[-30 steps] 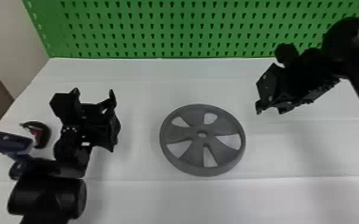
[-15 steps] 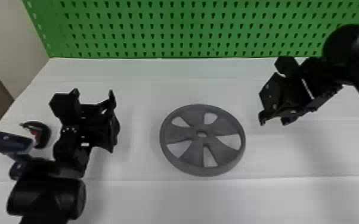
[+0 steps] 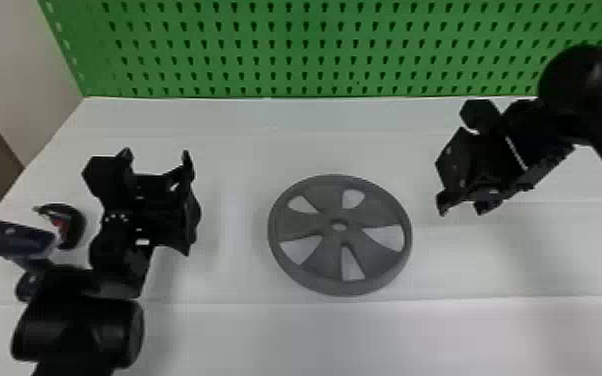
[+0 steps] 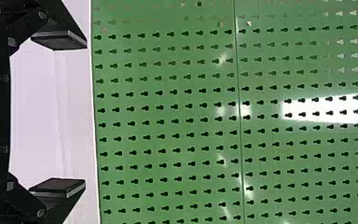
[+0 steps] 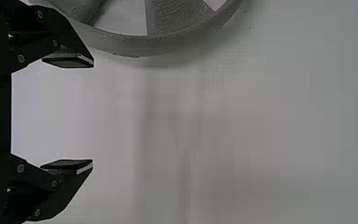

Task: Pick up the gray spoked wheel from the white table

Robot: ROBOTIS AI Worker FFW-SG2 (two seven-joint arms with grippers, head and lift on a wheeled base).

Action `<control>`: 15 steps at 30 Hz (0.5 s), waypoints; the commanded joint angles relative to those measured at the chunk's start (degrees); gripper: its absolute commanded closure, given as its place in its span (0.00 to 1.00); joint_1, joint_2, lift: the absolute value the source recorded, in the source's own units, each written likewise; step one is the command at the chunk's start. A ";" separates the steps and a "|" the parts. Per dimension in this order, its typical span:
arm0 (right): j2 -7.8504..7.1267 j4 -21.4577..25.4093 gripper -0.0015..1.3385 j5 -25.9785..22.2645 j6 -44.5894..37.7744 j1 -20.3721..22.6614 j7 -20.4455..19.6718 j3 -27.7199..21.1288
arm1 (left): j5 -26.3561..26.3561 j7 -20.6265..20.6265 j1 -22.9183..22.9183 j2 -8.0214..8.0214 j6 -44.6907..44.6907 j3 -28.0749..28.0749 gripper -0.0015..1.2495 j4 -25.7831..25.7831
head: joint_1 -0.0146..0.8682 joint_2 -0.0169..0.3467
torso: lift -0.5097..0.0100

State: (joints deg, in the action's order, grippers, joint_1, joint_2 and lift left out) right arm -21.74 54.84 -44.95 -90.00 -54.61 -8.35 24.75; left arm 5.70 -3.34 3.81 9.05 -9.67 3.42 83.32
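Wheel (image 3: 375,210): While nothing grips it, the gray disc lies flat on the white table (image 3: 245,330), between the two grippers.
Right gripper (image 5: 92,113): Hangs above the table beside the wheel, its fingers (image 5: 70,60) spread and empty; likely the one to make the pick.
Left gripper (image 4: 85,114): Also empty and wide apart, off to the wheel's left.
Rim (image 3: 340,288): The best hold is probably here, one finger outside and one through an opening; line up over it, descend straight, close evenly and lift level, as an off-center grip could let the far side sag.
Head view: Takes in the wheel's whole circle and spokes (image 3: 322,260).
Right wrist view: Offers instead a close arc of rim and grooved spoke texture.
Left wrist view: Faces green pegboard (image 4: 168,112), streaked with glare.
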 commanded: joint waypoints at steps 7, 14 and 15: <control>-0.24 -0.09 0.37 -1.37 0.18 0.21 0.00 0.39 | 0.10 0.00 -0.03 0.00 0.00 -0.08 0.18 0.00 | 0.89 0.17 | 0.79; 0.73 -0.44 0.37 -0.40 -0.08 -0.41 0.00 1.53 | 0.19 0.00 -0.12 0.00 0.00 -0.08 0.19 0.00 | 0.89 0.17 | 0.79; 1.08 -0.52 0.37 0.92 -0.08 -0.58 0.00 1.44 | 0.19 0.00 -0.12 0.00 0.00 -0.08 0.19 0.00 | 0.89 0.17 | 0.79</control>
State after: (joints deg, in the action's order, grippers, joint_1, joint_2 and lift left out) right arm -21.66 54.47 -46.66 -89.73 -54.63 -8.35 25.92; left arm 5.83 -3.33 3.70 9.05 -9.67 3.32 83.32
